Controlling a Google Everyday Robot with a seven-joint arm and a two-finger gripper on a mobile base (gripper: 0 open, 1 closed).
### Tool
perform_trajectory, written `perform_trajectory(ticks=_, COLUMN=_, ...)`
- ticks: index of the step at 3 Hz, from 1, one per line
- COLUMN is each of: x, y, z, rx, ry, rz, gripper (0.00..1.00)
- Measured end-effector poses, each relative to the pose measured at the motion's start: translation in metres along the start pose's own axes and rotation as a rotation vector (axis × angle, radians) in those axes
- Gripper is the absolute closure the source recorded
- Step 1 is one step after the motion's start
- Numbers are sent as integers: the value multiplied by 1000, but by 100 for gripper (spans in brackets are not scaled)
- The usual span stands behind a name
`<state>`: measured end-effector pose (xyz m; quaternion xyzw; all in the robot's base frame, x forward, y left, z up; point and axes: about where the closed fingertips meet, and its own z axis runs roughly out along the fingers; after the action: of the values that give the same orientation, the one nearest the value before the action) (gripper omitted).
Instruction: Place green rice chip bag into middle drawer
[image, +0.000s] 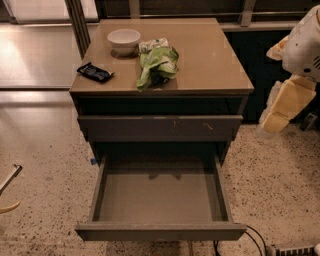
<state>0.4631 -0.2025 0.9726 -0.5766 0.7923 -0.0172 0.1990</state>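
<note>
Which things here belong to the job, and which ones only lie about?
For the job: crumpled light-green foil snack bag on the cabinet top; open shallow grey-brown drawer; cream gripper, right of the cabinet.
Lying about: round white bowl; flat black packet; small rolled white-and-green packet.

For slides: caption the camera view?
Green rice chip bag on cabinet top, middle drawer open below, gripper off to the right.
</note>
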Motion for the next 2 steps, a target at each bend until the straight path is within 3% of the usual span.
perform_trajectory(ticks=2, x=-77, y=-62, z=76, rx=31, ry=-202, rz=189, gripper=0)
